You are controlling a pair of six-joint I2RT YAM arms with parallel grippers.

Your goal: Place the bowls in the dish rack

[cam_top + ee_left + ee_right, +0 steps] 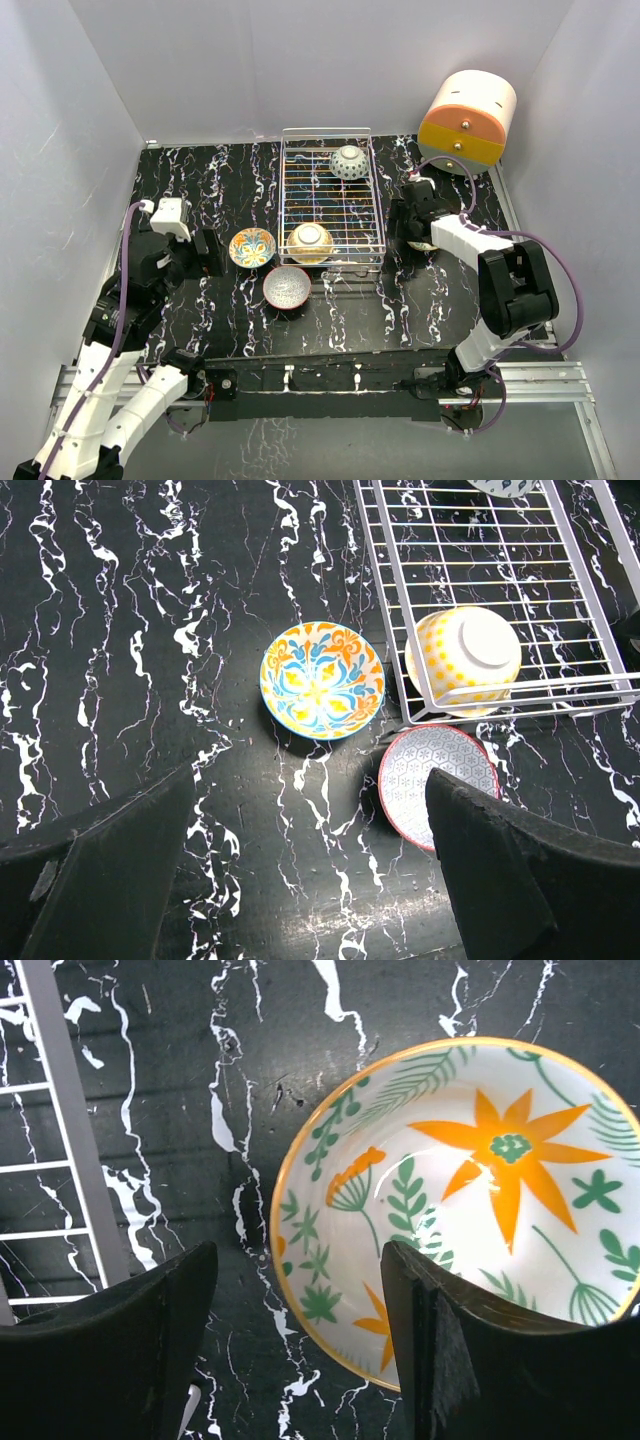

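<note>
My right gripper [298, 1260] stands apart astride the near rim of the floral bowl [480, 1190], one finger outside and one over the painted inside. Whether either touches the glaze I cannot tell. The bowl sits upright on the table [180, 1060], beside the rack [60, 1110] on its right. It looks stiff, glazed, likely slick and easy to chip, so I judge the rim the place to pinch.

My left gripper [310, 780] hangs apart and empty near the red bowl [425, 760] and the orange bowl [322, 680]. The table is hard, black and white-veined.

Upturned in the rack lie the dotted bowl [310, 240], near, and the blue bowl [348, 162], far. White walls close round, with a cabinet [467, 118] far right.
</note>
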